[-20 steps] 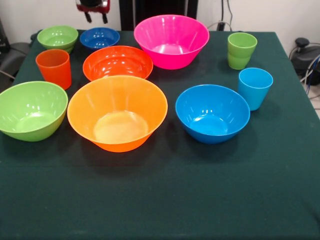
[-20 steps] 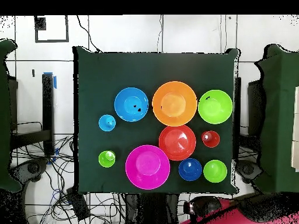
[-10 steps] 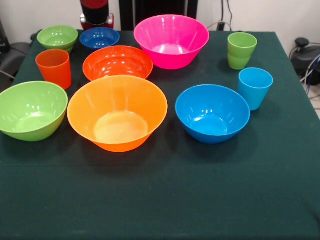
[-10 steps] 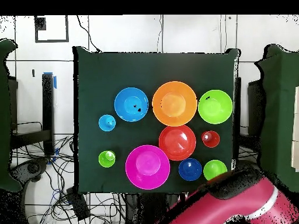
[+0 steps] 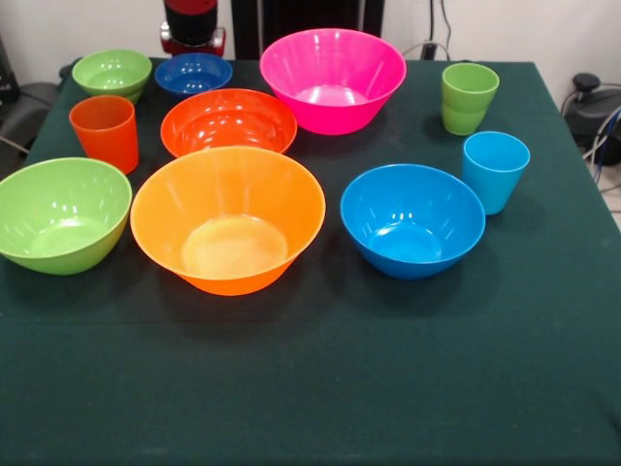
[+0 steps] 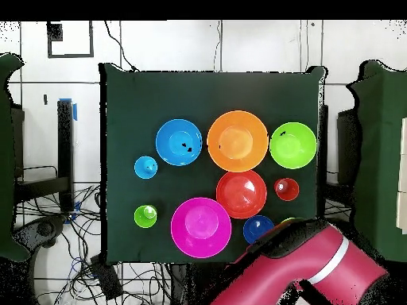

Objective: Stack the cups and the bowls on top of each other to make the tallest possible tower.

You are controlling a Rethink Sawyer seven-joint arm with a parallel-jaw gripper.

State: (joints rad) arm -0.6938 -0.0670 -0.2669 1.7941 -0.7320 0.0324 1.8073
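Nothing is stacked. Across the frame's middle sit the lime green bowl (image 5: 60,214), large orange bowl (image 5: 228,218) and blue bowl (image 5: 412,219); behind, the red-orange bowl (image 5: 229,121) and pink bowl (image 5: 333,78). The arm (image 5: 191,23) shows top left, its gripper's state impossible to tell.

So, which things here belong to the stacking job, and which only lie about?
For the job: pink bowl, large orange bowl, red-orange bowl, two green bowls, two blue bowls, orange cup, green cup, blue cup.
Lying about: cables on the floor.
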